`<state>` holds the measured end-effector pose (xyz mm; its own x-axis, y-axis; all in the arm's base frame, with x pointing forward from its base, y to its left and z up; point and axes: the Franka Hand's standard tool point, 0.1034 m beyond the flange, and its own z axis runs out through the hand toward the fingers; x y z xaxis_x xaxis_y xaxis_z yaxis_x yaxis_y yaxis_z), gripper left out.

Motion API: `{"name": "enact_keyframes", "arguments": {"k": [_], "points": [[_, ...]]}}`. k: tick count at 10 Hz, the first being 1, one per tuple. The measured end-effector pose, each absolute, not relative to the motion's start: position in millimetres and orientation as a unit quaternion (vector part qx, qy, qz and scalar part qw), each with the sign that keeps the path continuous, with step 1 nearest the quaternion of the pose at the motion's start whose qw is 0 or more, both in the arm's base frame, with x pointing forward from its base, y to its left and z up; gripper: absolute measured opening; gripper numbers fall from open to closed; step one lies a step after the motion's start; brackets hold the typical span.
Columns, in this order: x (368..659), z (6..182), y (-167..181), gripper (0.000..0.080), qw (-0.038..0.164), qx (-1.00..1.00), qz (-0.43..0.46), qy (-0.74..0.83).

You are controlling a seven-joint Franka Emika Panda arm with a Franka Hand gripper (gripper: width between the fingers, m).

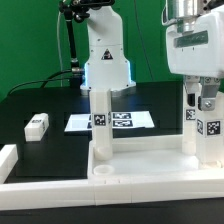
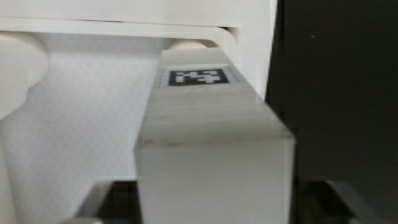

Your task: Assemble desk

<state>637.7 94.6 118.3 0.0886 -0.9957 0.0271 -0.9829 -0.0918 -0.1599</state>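
On the black table point(image 1: 50, 145), near the exterior view's lower edge, lies the desk tabletop point(image 1: 150, 153), a white tray with a raised rim. At its corner on the exterior view's left the first leg point(image 1: 100, 135) stands upright in the tray and carries a black-and-white tag. The second leg point(image 1: 207, 135) stands upright at the exterior view's right, also with a tag. Its lower end shows just above the front rim. The gripper point(image 1: 206, 104) hangs over its upper end from above.

In the wrist view this second leg point(image 2: 210, 150) fills the middle, and the dark fingers point(image 2: 118, 205) show on both sides of it, very close to its faces. Whether they press the leg or stand just free of it, I cannot tell.

The third leg point(image 1: 36, 125) lies loose on the table, well apart from the tray, toward the exterior view's left. Behind the tray the marker board point(image 1: 130, 121) lies flat. A white border bar point(image 1: 8, 160) sits at the exterior view's left edge.
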Motion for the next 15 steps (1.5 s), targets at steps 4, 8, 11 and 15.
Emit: {"name": "enact_keyframes", "arguments": {"k": [4, 8, 11, 15], "points": [[649, 121.4, 91, 0.0639, 0.079, -0.772, -0.108, 0.622], [654, 119.7, 113, 0.0649, 0.136, -0.777, -0.177, 0.589], [654, 118.8, 108, 0.0649, 0.114, -0.835, -0.191, 0.504], [666, 136.1, 119, 0.0649, 0.056, -0.953, -0.166, 0.247]]}}
